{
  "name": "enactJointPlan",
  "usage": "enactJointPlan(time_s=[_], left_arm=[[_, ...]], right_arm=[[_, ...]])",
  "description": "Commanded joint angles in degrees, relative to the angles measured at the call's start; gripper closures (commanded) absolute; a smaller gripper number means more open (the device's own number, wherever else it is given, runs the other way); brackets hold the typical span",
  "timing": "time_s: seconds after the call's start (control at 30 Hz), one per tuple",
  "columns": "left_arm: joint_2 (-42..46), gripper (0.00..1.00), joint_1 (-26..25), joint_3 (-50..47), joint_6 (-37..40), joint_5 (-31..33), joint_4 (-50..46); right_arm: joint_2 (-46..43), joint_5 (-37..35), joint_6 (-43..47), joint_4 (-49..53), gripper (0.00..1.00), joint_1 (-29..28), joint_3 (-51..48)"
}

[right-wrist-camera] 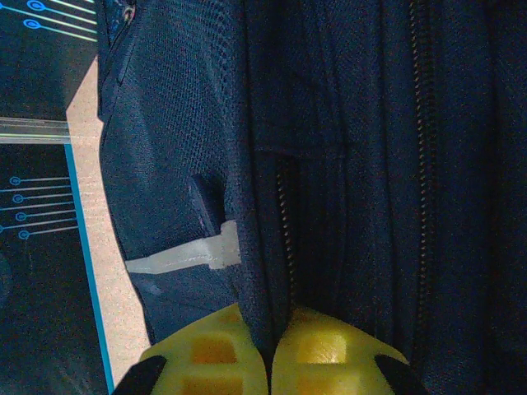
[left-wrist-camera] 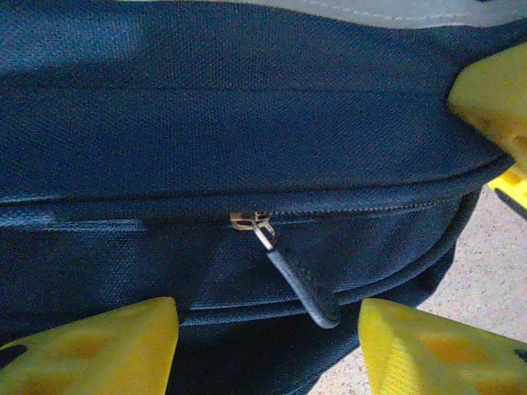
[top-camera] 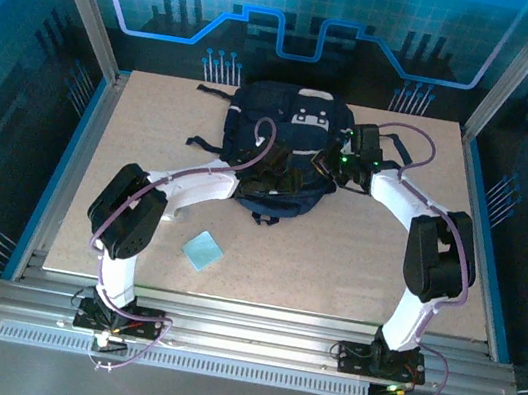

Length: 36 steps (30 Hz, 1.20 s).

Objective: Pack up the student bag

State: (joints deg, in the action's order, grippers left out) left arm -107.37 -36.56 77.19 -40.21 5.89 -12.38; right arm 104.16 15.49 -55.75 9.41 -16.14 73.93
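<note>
At the student bag, unzipping seems underway; right claw pinches its fabric; left claw gapes — zipper pull likely needs grasping next

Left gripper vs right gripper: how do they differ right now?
Left gripper is open, fingers apart either side of the zipper pull; right gripper is shut, pinching a fold of the bag. Left gripper is at the bag's near end; right gripper at its right side. Both have yellow fingers and are at the bag.
</note>
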Motion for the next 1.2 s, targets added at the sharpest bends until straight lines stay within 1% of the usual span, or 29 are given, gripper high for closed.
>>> enactJointPlan(time_s=[0.0, 0.17, 0.23, 0.4, 0.57, 0.67, 0.8, 0.83, 0.9, 1.03, 1.17], left_arm=[[0.4, 0.41, -0.8, 2.6, -0.6, 2.3, 0.9], [-1.0, 0.43, -1.1, 5.2, 1.5, 4.7, -2.3], [-2.6, 0.43, -1.2, 6.1, 2.6, 5.8, -2.9], [-7.3, 0.46, -1.3, 9.1, 3.2, 6.3, -5.2], [-8.9, 0.52, -1.3, 8.9, 3.4, 7.0, -5.5], [-8.8, 0.57, -1.3, 8.0, 3.7, 7.7, -5.4], [-8.7, 0.76, -0.9, 7.7, 3.8, 8.3, -5.5], [-8.5, 0.78, -0.7, 7.6, 3.7, 8.0, -5.5], [-7.8, 0.8, -0.6, 7.1, 3.7, 7.7, -5.5], [-4.8, 0.78, -0.3, 5.1, 4.5, 7.5, -7.1], [-0.2, 0.68, 0.9, 1.0, 6.5, 9.4, -10.4]], right_arm=[[-3.0, 2.1, 0.3, -3.6, 1.0, -0.9, 0.9], [-2.9, 2.8, -0.2, -5.0, 1.0, -1.2, 0.5], [-2.8, 3.0, -0.2, -5.1, 1.0, -1.6, 0.9], [-2.8, 4.0, -0.8, -6.3, 1.0, -2.0, 0.8], [-3.3, 3.8, -0.4, -6.4, 1.0, -2.1, 1.1], [-3.3, 3.7, -0.3, -6.5, 1.0, -2.1, 1.5], [-3.1, 3.5, 0.1, -6.3, 1.0, -2.1, 1.9], [-3.0, 3.3, 0.2, -6.0, 1.0, -1.9, 2.0], [-3.1, 3.4, 0.3, -5.8, 1.0, -1.5, 1.8], [-3.6, 3.1, 0.4, -5.6, 1.0, 0.0, 1.0], [-4.7, 2.5, 1.3, -4.8, 1.0, 1.3, 0.7]])
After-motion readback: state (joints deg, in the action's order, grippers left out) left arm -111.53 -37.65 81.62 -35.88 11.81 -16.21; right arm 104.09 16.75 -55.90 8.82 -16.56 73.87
